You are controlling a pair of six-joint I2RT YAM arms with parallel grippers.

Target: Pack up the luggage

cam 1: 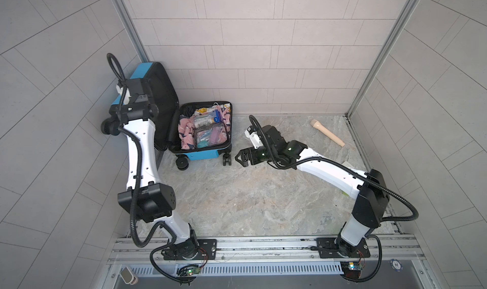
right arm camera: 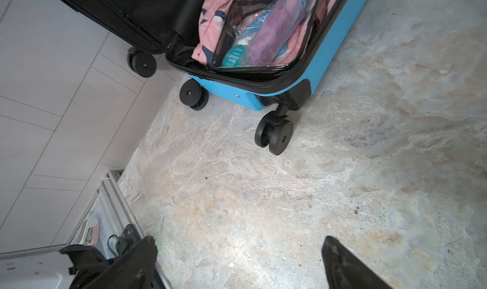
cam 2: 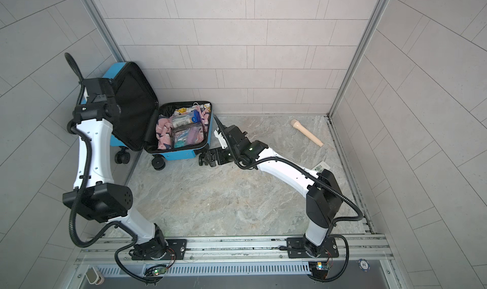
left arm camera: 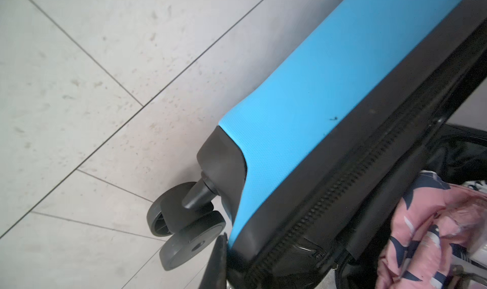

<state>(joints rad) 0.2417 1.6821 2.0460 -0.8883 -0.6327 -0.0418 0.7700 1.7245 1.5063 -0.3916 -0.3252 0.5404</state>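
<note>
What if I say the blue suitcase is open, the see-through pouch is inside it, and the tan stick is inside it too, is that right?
Not quite. The tan stick is not inside: both top views show it lying on the marbled floor, well to the right of the suitcase. The suitcase is open, and the see-through pouch is inside it.

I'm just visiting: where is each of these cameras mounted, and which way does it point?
Top views: one camera head high above, looking down on the floor, the left arm, the right arm and the open suitcase.
Left wrist: on the left arm, facing the suitcase's blue lid and a wheel by the wall; one finger of the left end effector shows.
Right wrist: on the right arm, low, facing the suitcase's wheeled end and the pouch inside; the open right end effector shows.
Shared: all four show the suitcase.
</note>
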